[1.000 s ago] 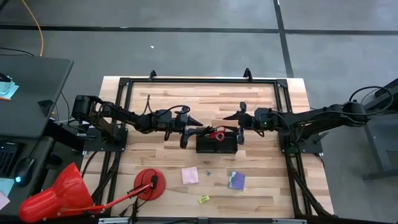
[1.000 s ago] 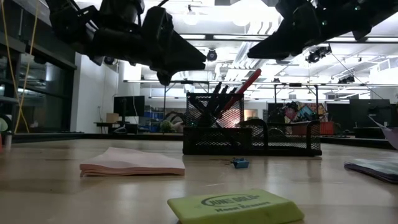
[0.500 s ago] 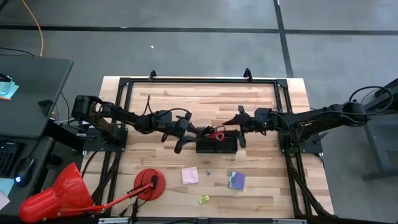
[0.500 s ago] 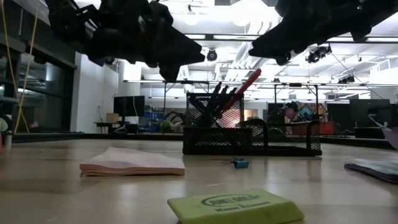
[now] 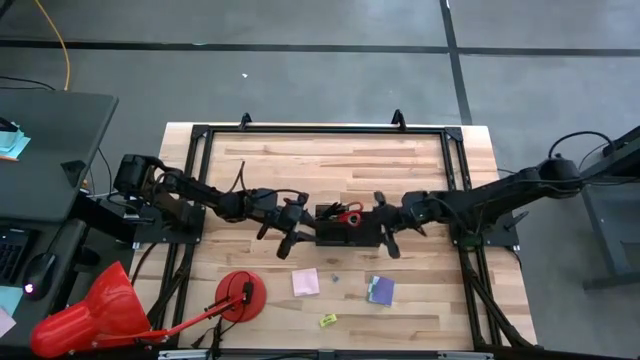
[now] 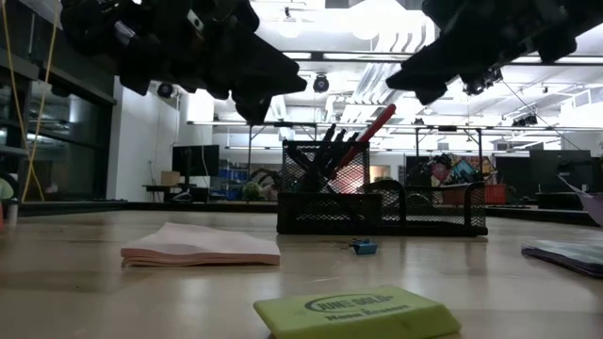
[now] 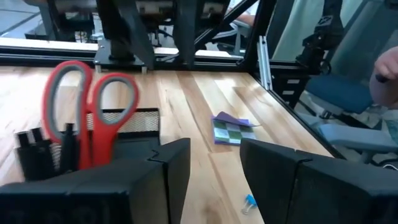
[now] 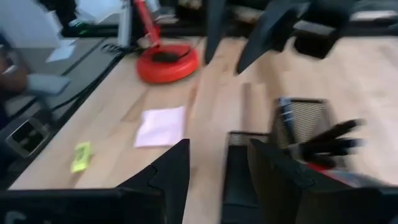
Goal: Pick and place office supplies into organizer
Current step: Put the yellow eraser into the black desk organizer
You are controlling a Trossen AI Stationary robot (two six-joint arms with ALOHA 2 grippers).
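Note:
The black mesh organizer [image 5: 348, 230] stands mid-table with red-handled scissors [image 5: 347, 213] and dark pens [image 8: 329, 140] upright in it. On the table nearer the front edge lie a pink pad [image 5: 306, 282], a purple pad [image 5: 381, 290], a yellow eraser [image 5: 327, 320] and a tiny blue piece [image 5: 335, 279]. My left gripper [image 5: 290, 238] hovers open just left of the organizer. My right gripper [image 5: 386, 236] hovers open at its right end. Both are above the table and hold nothing, as the low view shows for the left gripper [image 6: 254, 94] and the right gripper [image 6: 424, 80].
A red disc base [image 5: 240, 295] with a stick and a big red cone [image 5: 85, 315] sit at the near left. Black frame rails [image 5: 325, 130] run round the table. Bare wood lies between the organizer and the pads.
Both grippers have swung toward the table's near edge, along the organizer's two ends, turning as they went. The right one has also sunk a little. Nothing on the table has moved.

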